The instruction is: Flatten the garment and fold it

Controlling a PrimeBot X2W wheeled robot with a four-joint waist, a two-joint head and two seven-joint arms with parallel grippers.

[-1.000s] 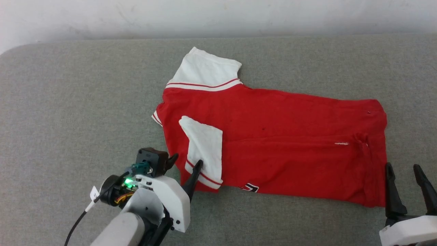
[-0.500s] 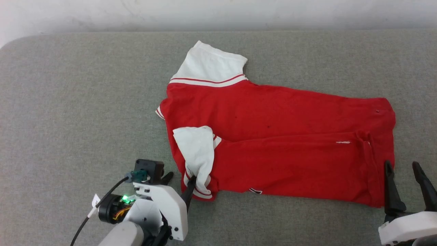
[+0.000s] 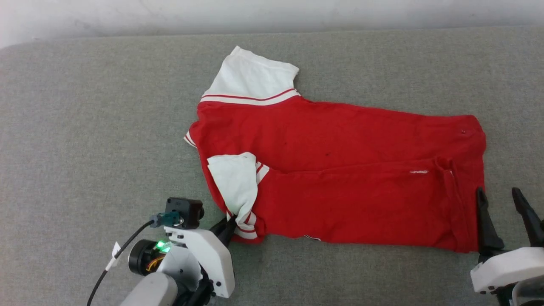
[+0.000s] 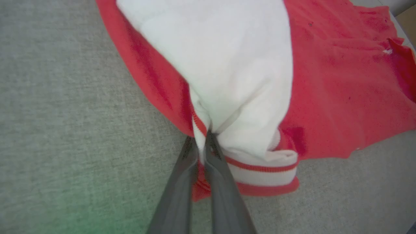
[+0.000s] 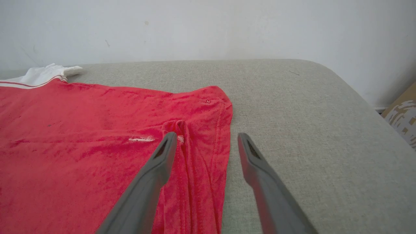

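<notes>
The garment (image 3: 340, 170), a red short-sleeved shirt, lies sideways on the grey cushioned surface (image 3: 85, 127), folded lengthwise. One white sleeve (image 3: 250, 76) points to the far side. The near white sleeve (image 3: 233, 182) is bunched at the garment's front left corner. My left gripper (image 3: 229, 221) is shut on this sleeve's striped end; in the left wrist view the fingers (image 4: 214, 156) pinch the white fabric (image 4: 227, 81). At the garment's right hem (image 5: 224, 130) my right gripper (image 3: 503, 212) stands open, one finger (image 5: 159, 162) over the red cloth and the other beside it, nothing held.
A pale wall (image 3: 272, 12) runs behind the surface's far edge. The grey surface rounds off at its far right corner (image 5: 325, 71), with a brown box (image 5: 403, 113) past it. Bare grey surface lies to the left of the garment.
My left gripper has lowered and closed on the near white sleeve's end. The right gripper stayed open at the hem. The head camera shifted slightly.
</notes>
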